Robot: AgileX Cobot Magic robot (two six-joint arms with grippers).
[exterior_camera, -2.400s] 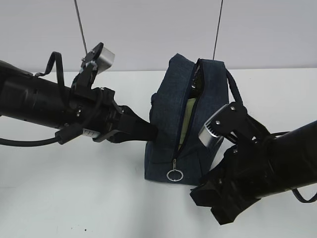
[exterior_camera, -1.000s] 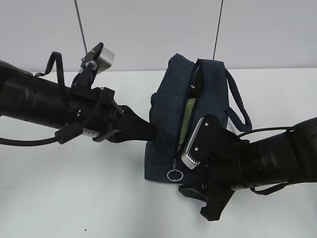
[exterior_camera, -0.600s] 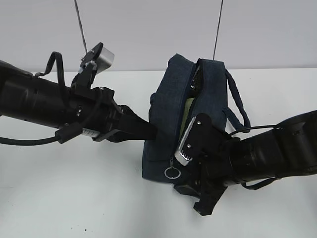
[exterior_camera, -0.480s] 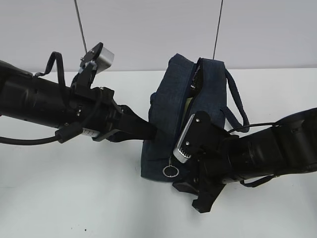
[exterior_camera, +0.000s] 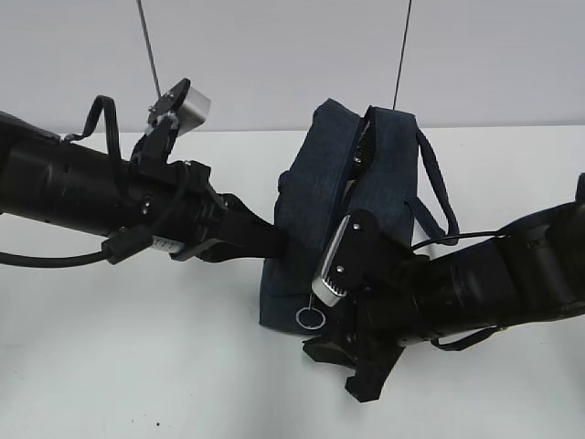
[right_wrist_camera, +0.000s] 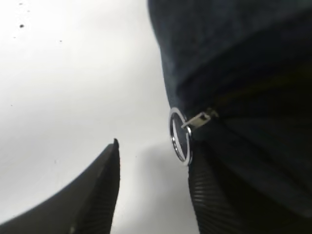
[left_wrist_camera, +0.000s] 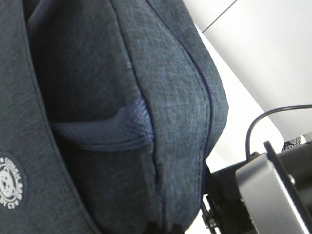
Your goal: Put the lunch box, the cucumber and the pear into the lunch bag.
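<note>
your exterior camera looks down at a slant from in front of the white table (exterior_camera: 137,384), toward the far wall, taking in both arms and the whole lunch bag (exterior_camera: 315,197) at mid-distance. your left wrist camera sits pressed close against the bag's side panel — fabric fills about the left two-thirds of the frame, the white logo (left_wrist_camera: 9,187) at lower left, and the right arm's silver camera housing (left_wrist_camera: 265,195) shows at lower right. your right wrist camera looks low along the table at the bag's corner and ring pull (right_wrist_camera: 179,135), very near. all three share the bag — the exterior and right wrist views also share the ring.
</note>
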